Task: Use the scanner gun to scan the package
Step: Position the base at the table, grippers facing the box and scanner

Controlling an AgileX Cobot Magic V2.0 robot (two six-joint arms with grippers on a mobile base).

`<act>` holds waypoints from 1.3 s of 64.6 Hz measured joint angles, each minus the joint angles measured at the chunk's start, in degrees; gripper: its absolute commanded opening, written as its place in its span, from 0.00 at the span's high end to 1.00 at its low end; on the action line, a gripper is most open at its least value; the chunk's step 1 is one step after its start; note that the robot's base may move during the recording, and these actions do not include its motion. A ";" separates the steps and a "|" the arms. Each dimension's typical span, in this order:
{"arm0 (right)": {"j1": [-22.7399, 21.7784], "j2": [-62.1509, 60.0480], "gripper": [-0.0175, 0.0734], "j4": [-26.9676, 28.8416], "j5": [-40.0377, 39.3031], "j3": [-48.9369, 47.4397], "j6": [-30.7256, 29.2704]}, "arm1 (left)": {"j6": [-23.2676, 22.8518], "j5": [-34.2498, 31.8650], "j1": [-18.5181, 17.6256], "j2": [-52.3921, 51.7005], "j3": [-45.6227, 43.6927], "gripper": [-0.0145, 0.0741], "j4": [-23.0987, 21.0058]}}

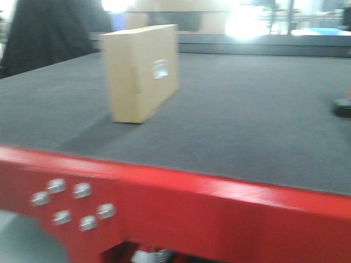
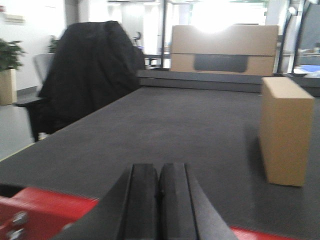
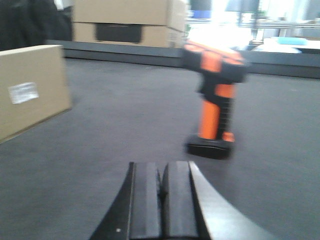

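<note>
A tan cardboard package (image 1: 143,71) with a white label stands on edge on the dark grey table. It shows at the right of the left wrist view (image 2: 285,131) and at the left of the right wrist view (image 3: 31,87). An orange and black scanner gun (image 3: 215,100) stands upright on its base; only its base shows at the right edge of the front view (image 1: 343,107). My left gripper (image 2: 159,172) is shut and empty, left of the package. My right gripper (image 3: 161,172) is shut and empty, short of the scanner.
The table has a red front frame (image 1: 181,203) with bolts. A dark jacket on a chair (image 2: 90,70) is at the far left. Large cardboard boxes (image 2: 224,50) stand behind the table's back edge.
</note>
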 measured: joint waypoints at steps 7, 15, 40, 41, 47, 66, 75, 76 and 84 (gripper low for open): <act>0.00 0.00 0.98 0.00 0.00 0.00 0.00 | 0.00 0.00 0.00 0.00 0.00 0.96 0.00; 0.00 0.00 0.98 0.00 0.00 0.00 0.00 | 0.00 0.00 0.00 0.00 0.00 0.96 0.00; 0.00 0.00 0.98 0.00 0.00 0.00 0.00 | 0.00 0.00 0.00 0.00 0.00 0.96 0.00; 0.00 0.00 0.98 0.00 0.00 0.00 0.00 | 0.00 0.00 0.00 0.00 0.00 0.96 0.00; 0.00 0.00 0.98 0.00 0.00 0.00 0.00 | 0.00 0.00 0.00 0.00 0.00 0.96 0.00; 0.00 0.00 0.98 0.00 0.00 0.00 0.00 | 0.00 0.00 0.00 0.00 0.00 0.96 0.00; 0.00 0.00 0.98 0.00 0.00 0.00 0.00 | 0.00 0.00 0.00 0.00 0.00 0.96 0.00; 0.00 0.00 0.98 0.00 0.00 0.00 0.00 | 0.00 0.00 0.00 0.00 0.00 0.96 0.00; 0.00 0.00 0.98 0.00 0.00 0.00 0.00 | 0.00 0.00 0.00 0.00 0.00 0.96 0.00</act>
